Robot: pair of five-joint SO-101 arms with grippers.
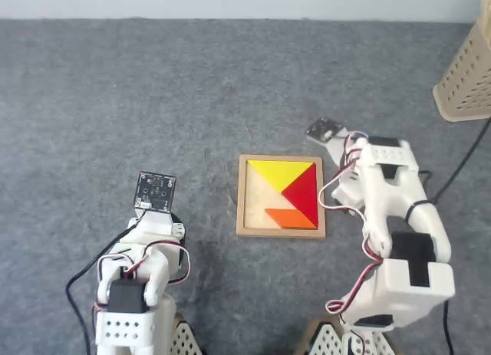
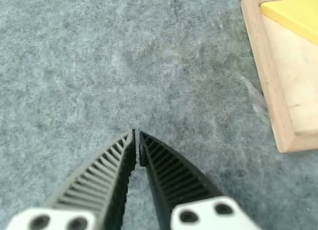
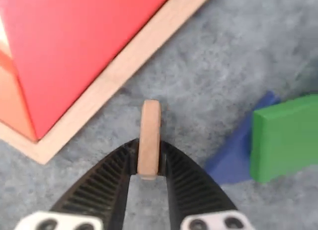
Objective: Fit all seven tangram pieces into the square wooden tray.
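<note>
Where the left arm sits at the near left of the tabletop (image 1: pixel 153 87), your left fingers (image 2: pixel 99 175) are pressed together tip to tip with nothing between them. They point down at bare grey felt, with a corner of the square wooden tray (image 1: pixel 242 198) off to one side and well apart from them.

Your right fingers (image 3: pixel 99 185) are clamped on a thin tan piece (image 3: pixel 150 130). It stands on edge between the two pads, upright, with its upper end poking out past the fingertips. It sits just outside the tray's rim (image 3: pixel 119 71), close to one corner and not touching the rim. Whether its lower edge touches the felt, you cannot tell from here.

Inside the tray, three pieces lie flat. The yellow triangle (image 1: pixel 282 173) runs along the far edge. The red triangle (image 1: pixel 304 194) sits against the side nearest the right arm, its point meeting the yellow one near the middle. The orange piece (image 1: pixel 291 218) lies along the near edge, touching the red triangle. The part of the tray floor towards the left arm is bare wood.

From the right wrist you can see two more pieces out on the felt, beyond the held piece and away from the tray. A green piece (image 3: pixel 283 135) lies over part of a blue piece (image 3: pixel 238 155), which sticks out from under it towards the fingers.

A pale slotted basket (image 1: pixel 468 71) stands at the far right edge of the tabletop, well apart from everything else.
</note>
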